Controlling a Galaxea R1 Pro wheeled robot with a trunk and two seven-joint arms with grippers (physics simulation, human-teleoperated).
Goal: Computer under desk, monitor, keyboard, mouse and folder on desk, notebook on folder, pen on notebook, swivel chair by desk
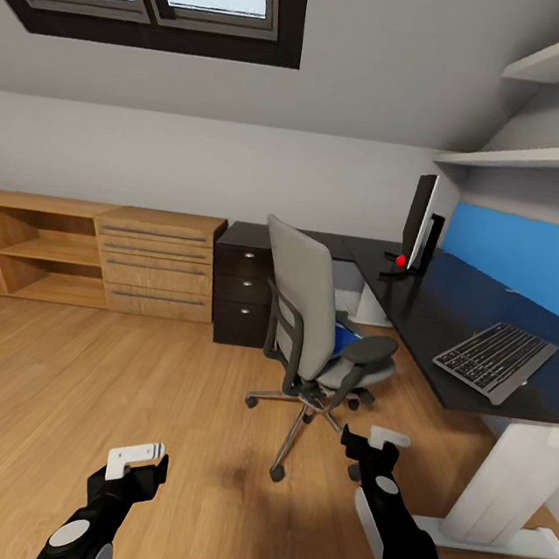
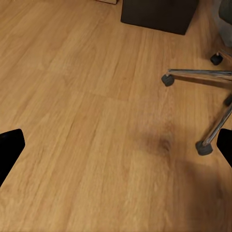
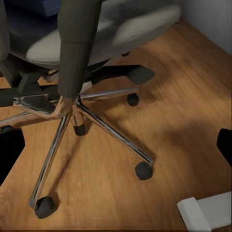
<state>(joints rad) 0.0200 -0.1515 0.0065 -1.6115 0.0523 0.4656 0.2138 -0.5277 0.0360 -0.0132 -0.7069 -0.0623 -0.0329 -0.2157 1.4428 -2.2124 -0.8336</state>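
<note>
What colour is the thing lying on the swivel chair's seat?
Blue: the folder on the swivel chair seat, mostly hidden behind the backrest. Head view shows it best.

The floor (image 1: 79,394) is matt wood plank, the desk (image 1: 452,311) top glossy black, and the swivel chair (image 1: 310,319) has cloth-like grey padding over a shiny chrome base.

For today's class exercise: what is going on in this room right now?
A two-armed robot faces a swivel chair beside a black desk. Both grippers, left and right, hang open and empty over the wood floor. A blue folder lies on the chair's seat. The keyboard and monitor are already on the desk.
</note>
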